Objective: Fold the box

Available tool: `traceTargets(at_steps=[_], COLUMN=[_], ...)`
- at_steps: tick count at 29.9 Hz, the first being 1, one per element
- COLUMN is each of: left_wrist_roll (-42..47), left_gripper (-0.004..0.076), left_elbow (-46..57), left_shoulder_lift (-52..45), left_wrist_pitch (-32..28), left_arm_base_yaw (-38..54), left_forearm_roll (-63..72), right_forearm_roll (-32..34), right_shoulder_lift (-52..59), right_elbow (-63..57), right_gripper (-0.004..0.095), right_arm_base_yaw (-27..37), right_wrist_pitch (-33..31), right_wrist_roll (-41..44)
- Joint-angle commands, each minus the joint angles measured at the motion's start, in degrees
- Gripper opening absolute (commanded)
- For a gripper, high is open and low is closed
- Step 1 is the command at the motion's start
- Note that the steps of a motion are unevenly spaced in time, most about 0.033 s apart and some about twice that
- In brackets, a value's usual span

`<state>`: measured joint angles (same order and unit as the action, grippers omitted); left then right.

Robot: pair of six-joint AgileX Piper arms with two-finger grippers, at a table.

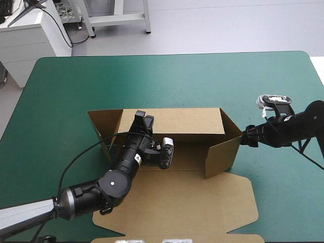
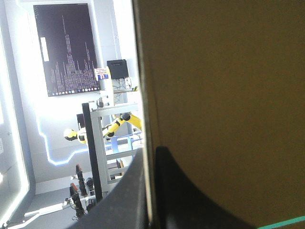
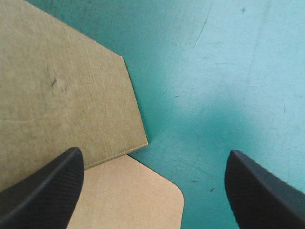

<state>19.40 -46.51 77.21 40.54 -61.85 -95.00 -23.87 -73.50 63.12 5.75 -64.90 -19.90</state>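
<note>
From above, the box (image 1: 182,124) sits mid-table, and your left gripper (image 1: 143,120) pinches its raised back wall (image 1: 202,121). Left wrist: board clamped between the fingers, so hold it upright. Right wrist: right gripper (image 3: 155,152) gapes wide beside the side wall (image 3: 62,86); push squarely inward

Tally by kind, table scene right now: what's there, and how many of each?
Brown cardboard box: 1
Black fin-fingered grippers: 2, left gripper and right gripper
Teal-green table cover: 1
Total: 4
</note>
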Motion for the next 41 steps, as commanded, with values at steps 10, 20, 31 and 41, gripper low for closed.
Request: traceTargets(at_steps=[10, 20, 31, 41], left_wrist_roll=[0.0, 0.0, 0.0, 0.0], left_gripper=[-0.0008, -0.0008, -0.0008, -0.0008], left_elbow=[-1.3, -1.3, -1.3, -1.3], left_shoulder_lift=[-1.6, -1.6, -1.6, -1.6], left_wrist_pitch=[0.9, 0.9, 0.9, 0.9], left_arm_base_yaw=[-0.3, -0.3, -0.3, -0.3], left_forearm_roll=[-2.7, -2.7, -2.7, -2.7], right_forearm_roll=[-14.7, -18.3, -22.2, -22.1], right_shoulder_lift=[5.0, 7.1, 7.2, 7.2], right_elbow=[-9.3, -12.8, -12.8, -12.8], right_gripper=[0.0738, 0.0738, 0.0738, 0.0738], right_arm_base_yaw=[0.2, 0.2, 0.2, -5.7], right_wrist_pitch=[3.3, 5.5, 12.0, 11.1], right_wrist_roll=[-10.8, -14.8, -24.3, -28.0])
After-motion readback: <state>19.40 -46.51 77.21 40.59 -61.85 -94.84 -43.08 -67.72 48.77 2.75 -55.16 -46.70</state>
